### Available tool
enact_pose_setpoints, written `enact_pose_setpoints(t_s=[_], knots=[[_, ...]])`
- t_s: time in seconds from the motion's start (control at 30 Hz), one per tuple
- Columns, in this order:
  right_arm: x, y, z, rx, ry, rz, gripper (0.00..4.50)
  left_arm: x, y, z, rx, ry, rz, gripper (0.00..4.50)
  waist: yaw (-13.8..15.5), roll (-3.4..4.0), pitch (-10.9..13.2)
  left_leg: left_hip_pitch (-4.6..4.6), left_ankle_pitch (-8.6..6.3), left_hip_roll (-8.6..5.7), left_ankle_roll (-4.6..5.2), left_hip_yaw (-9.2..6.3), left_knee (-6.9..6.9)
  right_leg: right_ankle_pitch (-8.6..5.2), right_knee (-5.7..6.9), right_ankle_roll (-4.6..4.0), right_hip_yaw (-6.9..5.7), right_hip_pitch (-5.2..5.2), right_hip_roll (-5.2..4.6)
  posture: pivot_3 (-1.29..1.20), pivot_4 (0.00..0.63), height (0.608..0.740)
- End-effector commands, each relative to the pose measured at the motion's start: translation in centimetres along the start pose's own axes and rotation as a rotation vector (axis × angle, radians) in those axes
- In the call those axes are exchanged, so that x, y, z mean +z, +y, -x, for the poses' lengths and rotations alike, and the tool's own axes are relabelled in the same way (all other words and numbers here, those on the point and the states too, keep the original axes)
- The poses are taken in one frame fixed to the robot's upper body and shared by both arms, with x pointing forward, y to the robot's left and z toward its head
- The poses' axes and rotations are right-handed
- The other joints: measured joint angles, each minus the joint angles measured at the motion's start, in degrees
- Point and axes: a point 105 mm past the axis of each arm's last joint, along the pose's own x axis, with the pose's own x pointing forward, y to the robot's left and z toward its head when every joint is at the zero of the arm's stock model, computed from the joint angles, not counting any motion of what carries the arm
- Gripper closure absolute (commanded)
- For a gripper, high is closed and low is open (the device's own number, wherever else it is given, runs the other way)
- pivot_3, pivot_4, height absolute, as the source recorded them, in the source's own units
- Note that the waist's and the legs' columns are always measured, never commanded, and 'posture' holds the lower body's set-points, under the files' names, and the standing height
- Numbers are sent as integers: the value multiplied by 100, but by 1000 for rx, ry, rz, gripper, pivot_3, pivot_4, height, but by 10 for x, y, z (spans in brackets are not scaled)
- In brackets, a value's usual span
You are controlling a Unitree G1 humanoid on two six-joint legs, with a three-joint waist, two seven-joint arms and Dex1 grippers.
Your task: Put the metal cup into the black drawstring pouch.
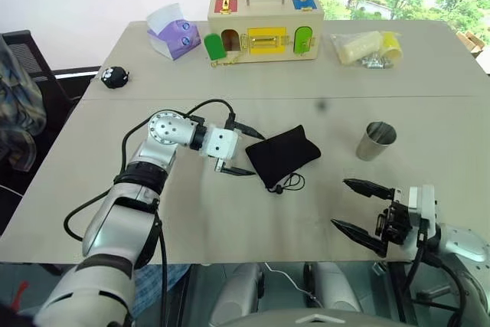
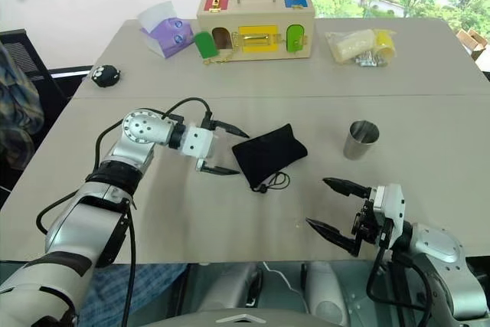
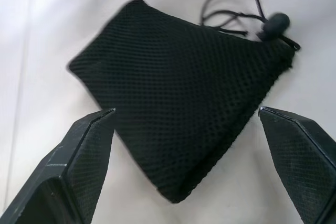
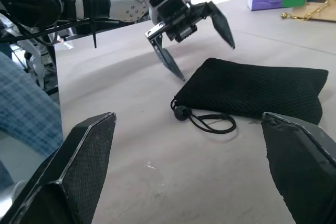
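The black drawstring pouch (image 1: 282, 154) lies flat at the middle of the table, its cord and toggle (image 1: 289, 184) trailing toward the near edge. Just left of it my left gripper (image 1: 246, 152) stands open, one finger on each side of the pouch's left end and clear of the fabric; the left wrist view shows the pouch (image 3: 184, 98) between the two fingers. The metal cup (image 1: 376, 140) stands upright to the right of the pouch. My right gripper (image 1: 358, 206) is open and empty near the front edge, below the cup. The right wrist view looks across the pouch (image 4: 257, 90) at the left gripper (image 4: 202, 45).
At the back of the table stand a wooden latch box (image 1: 264, 30), a purple tissue pack (image 1: 174, 32) and a bag of yellow items (image 1: 367, 47). A small black round toy (image 1: 115, 76) sits at the far left. A dark chair (image 1: 23, 82) stands off the table's left side.
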Motion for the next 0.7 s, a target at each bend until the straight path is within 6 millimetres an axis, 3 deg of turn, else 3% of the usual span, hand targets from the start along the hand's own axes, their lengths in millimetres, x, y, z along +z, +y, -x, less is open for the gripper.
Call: enact_pose_setpoints(t_s=[0.03, 0.2, 0.3, 0.4, 0.47, 0.6, 0.7], knots=[[13, 2, -4, 1, -46, 30, 0, 5, 14, 0, -1, 11, -74, 13, -17, -10, 5, -2, 0, 0, 0, -2, 2, 0, 0, 0, -2, 0, 1, 0, 150, 710], [15, -1, -3, -26, -49, 42, 0, 5, 16, -8, -22, 31, -137, 13, -37, -13, 7, -1, 0, -1, 1, -1, 5, 0, 0, 1, -2, 1, 2, 0, 150, 710], [17, -2, -3, -28, -49, 44, 0, 5, 16, -11, -27, 31, -149, 796, -38, -13, 7, -2, 0, -1, 1, -3, 5, 0, 2, 1, -3, 1, 3, 0, 150, 710], [18, -4, -3, -32, -51, 48, 0, 3, 15, -13, -50, 48, -159, 2034, -40, -13, 7, -1, 0, 0, 1, -3, 5, 0, 5, 1, -3, 0, 5, 0, 150, 710], [19, -4, -3, -34, -51, 51, 0, 4, 16, -14, -47, 46, -157, 2587, -37, -14, 7, -1, 0, 0, 1, -3, 6, 0, 5, 1, -3, 1, 5, 0, 150, 710], [21, -6, -3, -39, -52, 57, 0, 8, 21, -17, -31, 14, -139, 4374, -34, -14, 7, -2, 0, 0, 1, -3, 7, 0, 4, 1, -3, 1, 5, 0, 150, 710], [22, -8, -2, -45, -51, 62, 0, 9, 21, -18, -23, -4, -123, 4374, -37, -14, 7, -2, 0, 0, 1, -3, 8, 0, 5, 1, -3, 1, 5, 0, 150, 710]])
